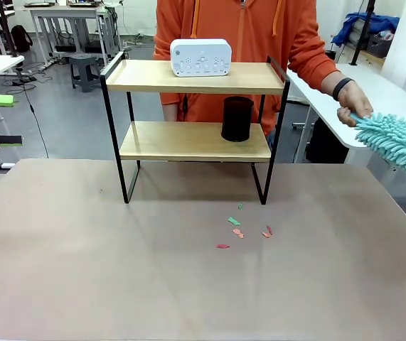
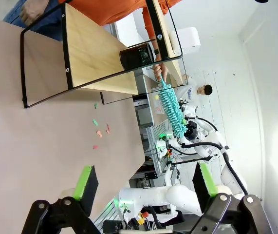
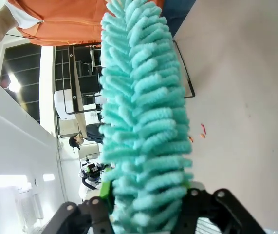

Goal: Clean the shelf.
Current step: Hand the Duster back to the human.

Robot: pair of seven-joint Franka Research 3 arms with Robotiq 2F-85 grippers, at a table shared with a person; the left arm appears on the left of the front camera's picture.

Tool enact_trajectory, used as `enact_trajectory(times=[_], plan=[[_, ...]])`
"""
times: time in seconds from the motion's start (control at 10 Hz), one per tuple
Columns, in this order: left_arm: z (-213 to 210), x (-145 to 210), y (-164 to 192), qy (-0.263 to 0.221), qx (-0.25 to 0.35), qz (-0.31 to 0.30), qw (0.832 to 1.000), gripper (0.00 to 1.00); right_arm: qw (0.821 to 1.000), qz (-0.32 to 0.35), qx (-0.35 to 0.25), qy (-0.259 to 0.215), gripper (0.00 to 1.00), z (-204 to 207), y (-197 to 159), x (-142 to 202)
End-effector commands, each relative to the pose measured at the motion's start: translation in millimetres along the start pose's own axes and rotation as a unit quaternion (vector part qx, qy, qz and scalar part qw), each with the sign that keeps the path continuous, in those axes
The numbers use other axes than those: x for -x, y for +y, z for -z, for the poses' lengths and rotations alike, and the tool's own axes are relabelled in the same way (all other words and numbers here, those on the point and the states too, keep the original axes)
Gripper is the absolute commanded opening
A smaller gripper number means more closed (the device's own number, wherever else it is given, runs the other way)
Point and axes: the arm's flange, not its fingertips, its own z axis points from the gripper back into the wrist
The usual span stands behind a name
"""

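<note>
Front view gives you the small two-tier shelf (image 1: pixel 195 106) — two light wooden boards in a thin black metal frame — standing upright on its four legs at the far middle of the brown tabletop (image 1: pixel 117 270). Its long axis runs side to side across the picture, its open front facing you. A white boxy device with buttons (image 1: pixel 200 57) sits on the upper board; a black cylindrical cup (image 1: pixel 237 118) stands on the lower board, toward its right end. Small red and green scraps (image 1: pixel 239 229) lie on the tabletop just in front of the shelf's right legs.

At the right edge, the person's hand (image 1: pixel 350 105) grips the handle end of a fluffy teal microfibre duster (image 1: pixel 399 142), which slants down and right, out of the picture.

Your right claw (image 3: pixel 148 204) — seen from its own wrist — has its fingers on either side of the duster's head, which rises straight up between them; whether they pinch it you cannot tell.

Your left claw (image 2: pixel 146 183) hangs with its green-padded fingers wide apart, holding nothing, pointed across the tabletop at the shelf.
</note>
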Motion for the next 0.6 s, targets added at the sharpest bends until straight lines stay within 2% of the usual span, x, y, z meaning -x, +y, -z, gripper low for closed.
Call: enact_trajectory(times=[0.0, 0.3, 0.4, 0.5], plan=[[-1.4, 1.6, -0.6, 0.004, 0.000, 0.002, 1.000, 1.00, 1.000, -0.014, -0.008, 0.012, 1.00, 4.0, 5.2, 3.8], [0.0, 0.0, 0.0, 0.000, 0.000, 0.000, 1.000, 1.00, 0.998, -0.029, -0.019, 0.044, 1.00, 29.6, 18.7, 7.4], [3.6, 8.5, -5.1, 0.041, 0.050, 0.014, 0.998, 1.00, 0.997, -0.032, -0.021, 0.063, 1.00, 49.8, 26.3, 13.1], [23.5, 19.5, 2.9, 0.084, 0.066, 0.000, 0.994, 1.00, 0.996, -0.027, -0.029, 0.085, 1.00, 74.8, 35.1, 23.2]])
